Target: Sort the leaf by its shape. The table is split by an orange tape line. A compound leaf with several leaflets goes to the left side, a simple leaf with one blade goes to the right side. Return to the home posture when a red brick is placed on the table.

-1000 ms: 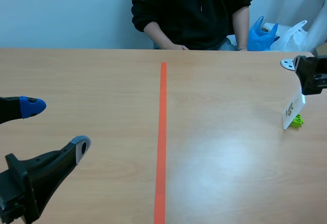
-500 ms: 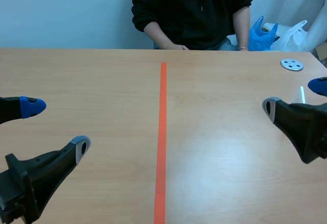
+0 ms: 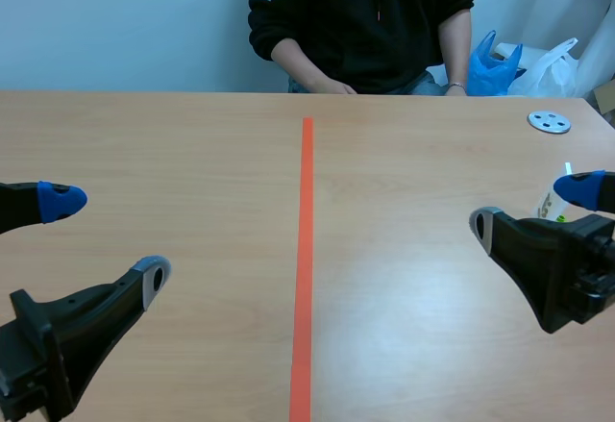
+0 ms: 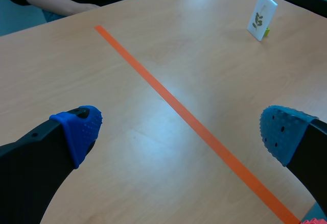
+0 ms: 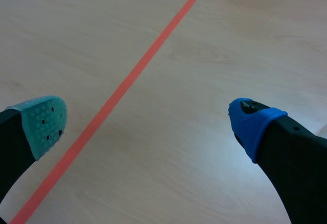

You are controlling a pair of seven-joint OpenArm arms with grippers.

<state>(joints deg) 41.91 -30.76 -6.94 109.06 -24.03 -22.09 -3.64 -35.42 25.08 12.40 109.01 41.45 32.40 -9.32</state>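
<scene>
Left of the orange tape line point(image 3: 306, 249), the left gripper point(image 3: 108, 239) hovers low over the pale wooden table point(image 3: 192, 143), fingers spread wide. At the line's far end, a person in a black top point(image 3: 360, 18) sits before a pale blue wall point(image 3: 125, 18). Right of the line, the right gripper point(image 3: 530, 206) hangs with fingers apart. Just behind it, the white leaf card point(image 4: 261, 16) stands upright on a green base. Farther back lie a metal disc point(image 3: 549, 122) and blue and white bags point(image 3: 492, 64).
</scene>
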